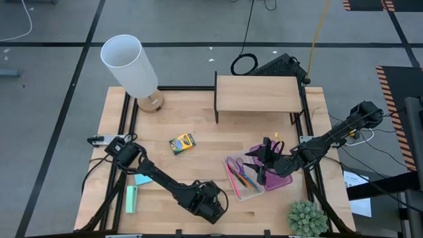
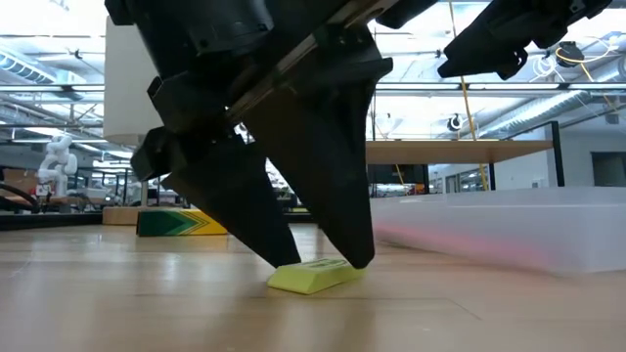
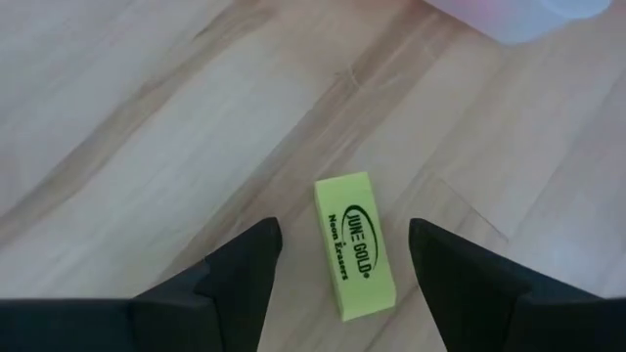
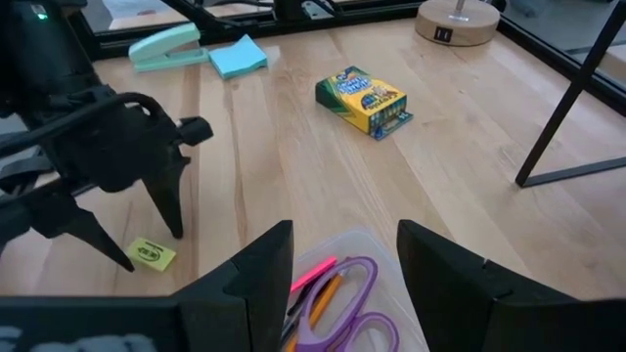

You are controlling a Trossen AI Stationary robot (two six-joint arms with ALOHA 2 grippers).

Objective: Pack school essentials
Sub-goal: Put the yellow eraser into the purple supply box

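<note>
From above, the left gripper (image 1: 213, 205) hangs low over the front of the pale wooden table (image 1: 198, 125), short of the clear plastic tray (image 1: 243, 177) of scissors and pens below the right gripper (image 1: 263, 160). At table height, its spread fingers straddle a small yellow rectangular eraser (image 2: 311, 276), apparently to pinch it. The left wrist shows it flat, black-lettered, untouched; the right wrist shows the right gripper wide, holding nothing.

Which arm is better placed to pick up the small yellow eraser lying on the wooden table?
The left. Its open claw already straddles the small yellow eraser, while the right claw hovers over the clear plastic box.
</note>
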